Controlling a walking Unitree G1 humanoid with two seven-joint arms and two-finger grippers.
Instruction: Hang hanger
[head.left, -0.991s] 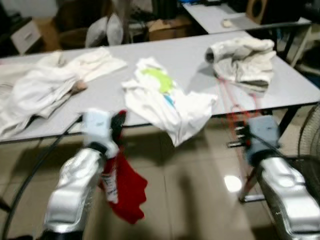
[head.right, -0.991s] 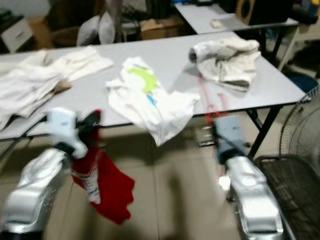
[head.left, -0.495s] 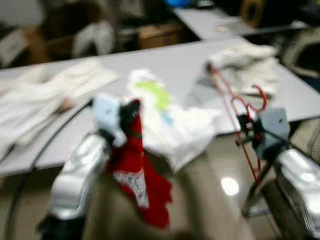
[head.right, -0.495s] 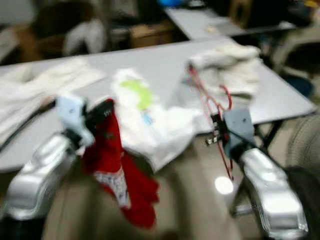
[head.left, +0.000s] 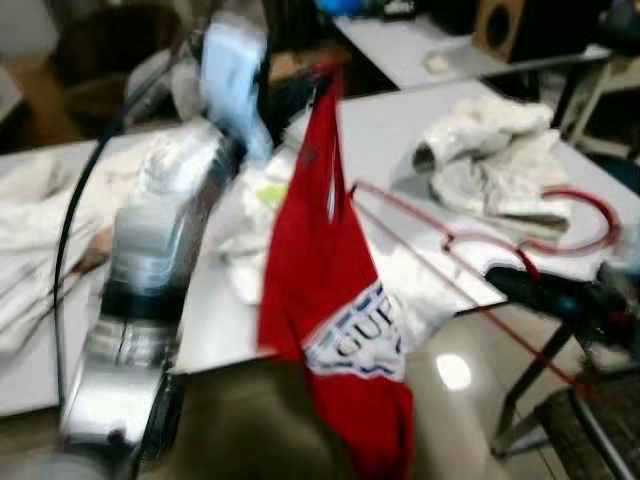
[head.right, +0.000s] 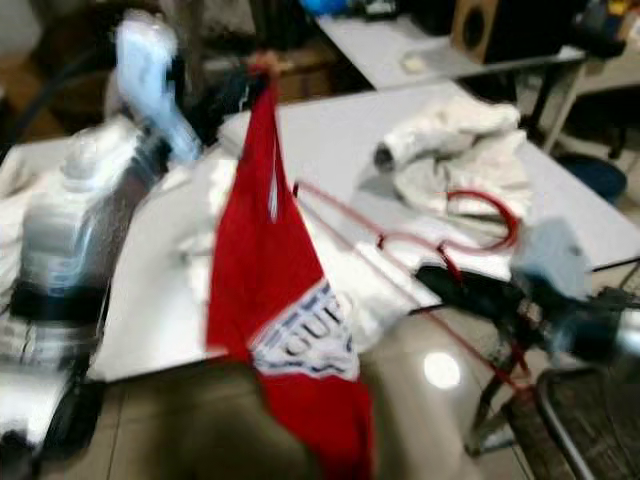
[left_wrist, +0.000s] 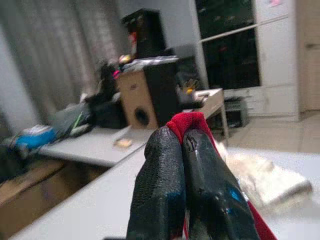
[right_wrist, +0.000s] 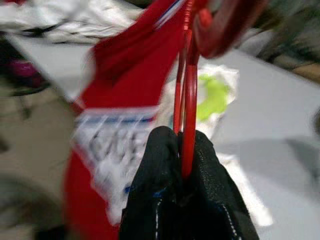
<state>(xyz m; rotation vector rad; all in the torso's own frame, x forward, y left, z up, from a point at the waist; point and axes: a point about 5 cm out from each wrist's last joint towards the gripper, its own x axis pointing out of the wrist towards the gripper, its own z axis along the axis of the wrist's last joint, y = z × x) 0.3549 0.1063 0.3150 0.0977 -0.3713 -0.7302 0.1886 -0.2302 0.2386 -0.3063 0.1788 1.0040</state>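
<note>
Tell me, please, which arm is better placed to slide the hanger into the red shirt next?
Probably the right. The right gripper is shut on the red hanger, whose frame already points toward the red shirt. The left gripper just holds that shirt up by its top.

I'm in a cluttered storeroom-like workroom: grey worktop (head.left: 400, 130) strewn with clothes (head.left: 495, 165), speaker (head.left: 500, 25) far right, tiled floor (head.left: 460, 400).

The shirt (head.left: 335, 300) hangs in front of the table (head.left: 390, 130). A pile of clothes (head.left: 490, 170) lies on the table, to the right. The hanger (head.left: 470, 245) sits between them.
</note>
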